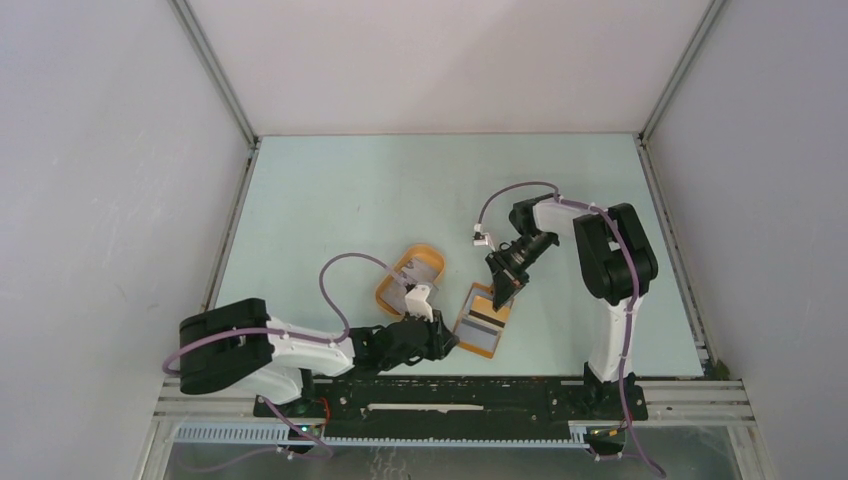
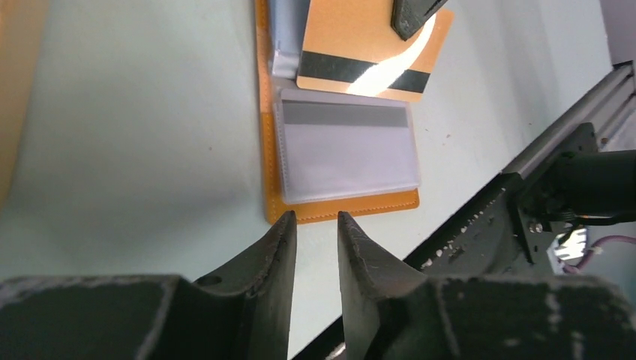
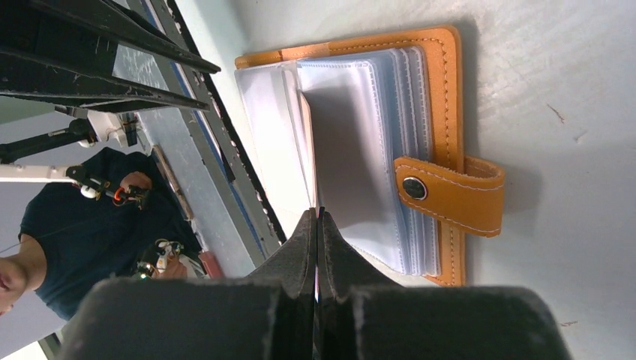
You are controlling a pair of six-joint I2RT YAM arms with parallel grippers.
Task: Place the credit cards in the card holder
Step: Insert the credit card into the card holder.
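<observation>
Spreading across the whole enclosure floor, the pale green table point(image 1: 330, 200) carries everything, with the left arm point(image 1: 290, 345) lying low along its near edge and the right arm point(image 1: 610, 250) bending in from the other side. An oval orange tray point(image 1: 385, 290) sits just beyond the left arm's wrist and holds pale cards point(image 1: 420, 268), too small in the overhead view to count. Beside the tray, towards the right and near the front edge of the table, the card holder point(image 1: 476, 337) lies open and flat, its orange cover down and its clear sleeves point(image 2: 349, 154) facing up. One sleeve shows a pale card with a grey stripe point(image 2: 345, 112) inside it. The left gripper point(image 2: 315, 221) hovers just beside the near edge of the card holder, its jaws a narrow gap apart with nothing between them. The right gripper point(image 3: 316, 214) is pinched tight on a credit card point(image 2: 367, 45), orange-gold with a black stripe on the face seen from the left wrist. That card stands over the card holder's far half, its free edge down among the fanned sleeves. On the outer edge, the closure tab point(image 3: 457, 199) curls up over onto the sleeves with its round snap point(image 3: 412, 187) facing up.
</observation>
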